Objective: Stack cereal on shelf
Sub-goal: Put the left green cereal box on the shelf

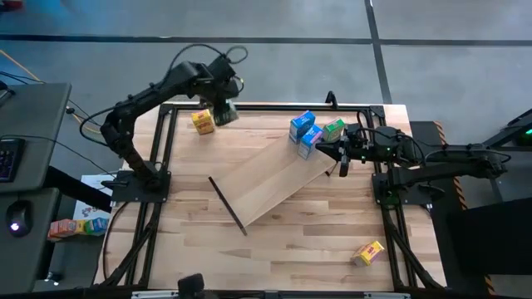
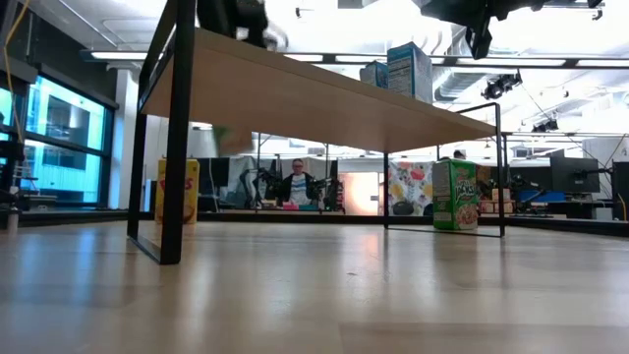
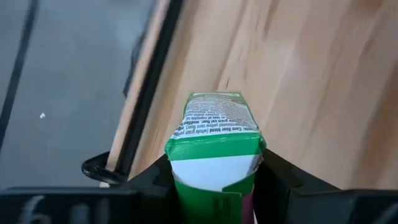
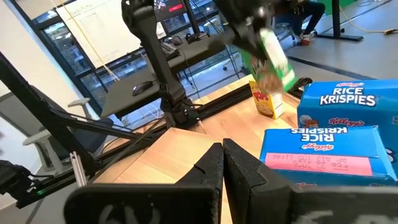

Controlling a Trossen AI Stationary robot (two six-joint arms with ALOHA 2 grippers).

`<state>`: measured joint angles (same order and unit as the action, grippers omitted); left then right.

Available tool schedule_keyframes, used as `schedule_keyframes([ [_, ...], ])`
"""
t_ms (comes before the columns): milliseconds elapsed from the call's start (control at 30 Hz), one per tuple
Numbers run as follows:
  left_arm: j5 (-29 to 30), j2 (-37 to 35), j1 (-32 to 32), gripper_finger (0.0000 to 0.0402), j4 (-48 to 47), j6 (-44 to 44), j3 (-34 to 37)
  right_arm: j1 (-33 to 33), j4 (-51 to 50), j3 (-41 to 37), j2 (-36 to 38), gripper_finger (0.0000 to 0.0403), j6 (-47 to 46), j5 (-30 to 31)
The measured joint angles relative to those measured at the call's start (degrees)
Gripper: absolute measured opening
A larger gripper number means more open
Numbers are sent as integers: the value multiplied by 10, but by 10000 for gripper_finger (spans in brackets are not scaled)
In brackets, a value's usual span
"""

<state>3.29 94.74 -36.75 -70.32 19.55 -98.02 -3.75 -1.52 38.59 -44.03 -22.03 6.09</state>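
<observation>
My left gripper (image 1: 223, 110) is over the table's far left corner, shut on a green cereal box (image 3: 214, 143), which my right wrist view also shows tilted in the air (image 4: 273, 59). A yellow box (image 1: 202, 121) stands on the table just beside it. The pale shelf (image 1: 278, 178) lies diagonally across the table's middle. Two blue boxes (image 1: 302, 124) (image 1: 309, 141) stand on its far right end. A second green box (image 1: 334, 129) stands on the table beyond that end. My right gripper (image 1: 341, 155) is shut and hovers by the shelf's right end, beside the blue boxes. My left gripper pinches the green box between its two fingers (image 3: 152, 177), one on each broad side (image 3: 180, 155). The fingers come from above, slanting down. The box is lifted clear of the table and sits tilted in the hold, its printed narrow face (image 3: 214, 115) turned toward the wrist camera.
Another yellow box (image 1: 368, 252) lies near the table's near right corner. Black frame rails (image 1: 162, 141) run along the table's left and right sides. A shelf bracket (image 1: 226, 203) marks the board's near left end. Bare tabletop (image 1: 274, 249) spreads along the near side.
</observation>
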Motion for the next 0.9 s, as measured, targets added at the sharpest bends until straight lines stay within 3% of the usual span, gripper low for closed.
schedule_keyframes([
  [267, -28, -2, 161, 111, -70, -211, -169, 0, 0, 0, 0, 0, 3, 13],
  [433, -27, -1, 284, 111, -64, -310, -192, 0, 0, 0, 0, 0, 7, 30],
  [533, 8, 14, 334, 111, -64, -366, -192, 0, 0, 0, 0, 0, 7, 30],
  [700, 59, 63, 366, 111, -60, -405, -192, 0, 0, 0, 0, 0, 7, 30],
  [900, 63, 121, 342, 111, -59, -405, -191, 0, 0, 0, 0, 0, 5, 30],
])
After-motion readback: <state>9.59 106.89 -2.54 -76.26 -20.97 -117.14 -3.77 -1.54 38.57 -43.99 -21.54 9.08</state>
